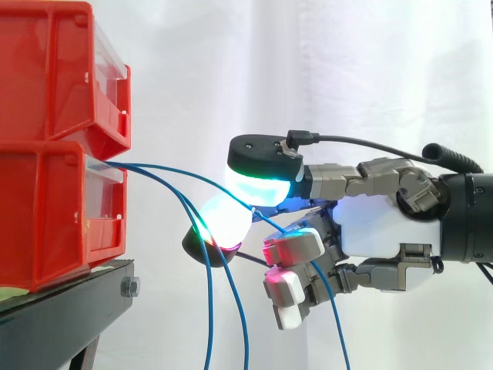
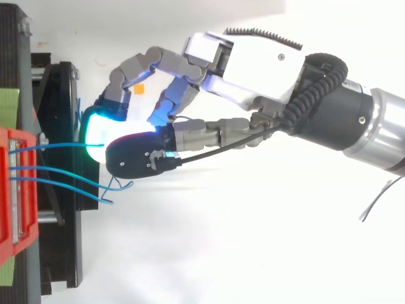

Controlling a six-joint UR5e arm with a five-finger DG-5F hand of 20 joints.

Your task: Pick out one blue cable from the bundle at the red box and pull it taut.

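Three blue cables form the bundle (image 1: 127,165) leaving the front of the lower red box (image 1: 54,216), which sits on the black stand (image 1: 62,316). We find one blue cable (image 2: 57,145) running from the box to the hand (image 1: 377,223). There it passes between two glowing pads (image 1: 258,186) that close on it from above and below. The remaining fingers are curled underneath and grasp nothing. Past the pinch, the cable's free end hangs down beside those curled fingers. The other two cables (image 1: 209,308) droop across the lower pad in the side view, but the top view shows them just beside the hand, not in the pinch.

Our assessment: selection looks done, and the pull is the step in hand. The held run shows a gentle bow, so it is not yet taut. We recommend drawing the hand straight away from the box, along the cable's line, with the pinch firm enough that the thin wire cannot slide through. Watch the neighbours: if either lifts with the hand, it has snagged. Stop once the bow is gone.
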